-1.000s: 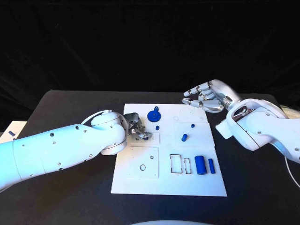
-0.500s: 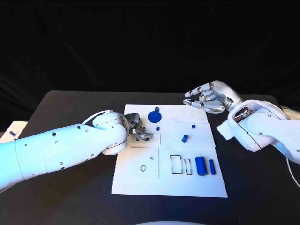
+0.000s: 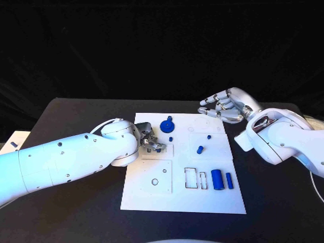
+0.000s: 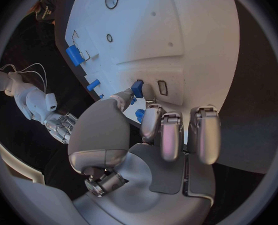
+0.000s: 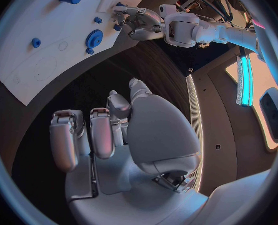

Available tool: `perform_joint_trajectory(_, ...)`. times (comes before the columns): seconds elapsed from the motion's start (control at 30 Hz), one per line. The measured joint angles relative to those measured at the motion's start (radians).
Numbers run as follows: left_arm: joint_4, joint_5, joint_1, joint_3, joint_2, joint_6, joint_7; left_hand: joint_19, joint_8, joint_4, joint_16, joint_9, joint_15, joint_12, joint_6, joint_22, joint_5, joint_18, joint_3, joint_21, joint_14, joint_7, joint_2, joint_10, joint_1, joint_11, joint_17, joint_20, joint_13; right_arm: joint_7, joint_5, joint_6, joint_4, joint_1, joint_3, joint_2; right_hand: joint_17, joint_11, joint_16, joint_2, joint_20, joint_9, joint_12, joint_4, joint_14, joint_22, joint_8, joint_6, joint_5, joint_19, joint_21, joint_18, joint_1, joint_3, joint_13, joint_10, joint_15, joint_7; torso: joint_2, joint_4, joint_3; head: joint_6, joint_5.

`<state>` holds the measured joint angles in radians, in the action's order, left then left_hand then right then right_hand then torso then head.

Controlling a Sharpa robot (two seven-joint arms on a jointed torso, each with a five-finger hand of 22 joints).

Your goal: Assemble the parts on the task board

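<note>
At the near right of the white task board, two blue parts lie side by side: a thick blue cylinder and, just right of it, a thin blue bar, both beside outlined rectangular slots. Farther in, near the board's middle, a small blue peg lies tilted, with a tiny blue stud just beyond it. On the board's left edge, the left hand sits low over a square recess; in the left wrist view its thumb and a finger pinch a small blue piece, the other fingers curled beside it. A second small blue bit stands on the board just right of that hand. Farther still is a round blue gear with a little knob at its far side. Beyond the board's far right corner, over the black table, the right hand hangs with fingers curled inward on nothing.
</note>
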<state>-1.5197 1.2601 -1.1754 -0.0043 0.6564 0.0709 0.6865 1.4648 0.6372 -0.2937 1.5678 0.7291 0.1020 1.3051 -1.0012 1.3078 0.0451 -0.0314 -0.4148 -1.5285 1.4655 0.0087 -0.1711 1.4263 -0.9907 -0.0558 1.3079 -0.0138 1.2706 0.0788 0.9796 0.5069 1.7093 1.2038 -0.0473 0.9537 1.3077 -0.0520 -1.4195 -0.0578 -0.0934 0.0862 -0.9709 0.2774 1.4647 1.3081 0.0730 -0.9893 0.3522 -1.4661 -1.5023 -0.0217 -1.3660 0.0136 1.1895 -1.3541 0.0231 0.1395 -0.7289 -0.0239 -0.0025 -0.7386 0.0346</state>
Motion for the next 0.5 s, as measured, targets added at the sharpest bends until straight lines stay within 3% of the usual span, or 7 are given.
perform_joint_trajectory(0.5,0.002,-0.004,-0.001,0.0,0.0,-0.002,0.0,0.004,0.001,0.0,0.0,0.007,0.0,0.004,-0.004,0.0,0.0,0.0,0.094,-0.004,0.0,-0.003,0.018,0.003,0.039,-0.003,0.0,0.004,0.006,0.0,-0.001,0.0,0.0,0.0,0.0,0.0,0.0,0.0,0.004,0.0,0.0,0.0,0.004,0.003,0.0,0.0,0.0,0.0,0.0,0.0,0.0,0.0,0.0,0.003,-0.004,0.0,0.0,0.0,0.0,0.0001,-0.0001,0.002,0.002)
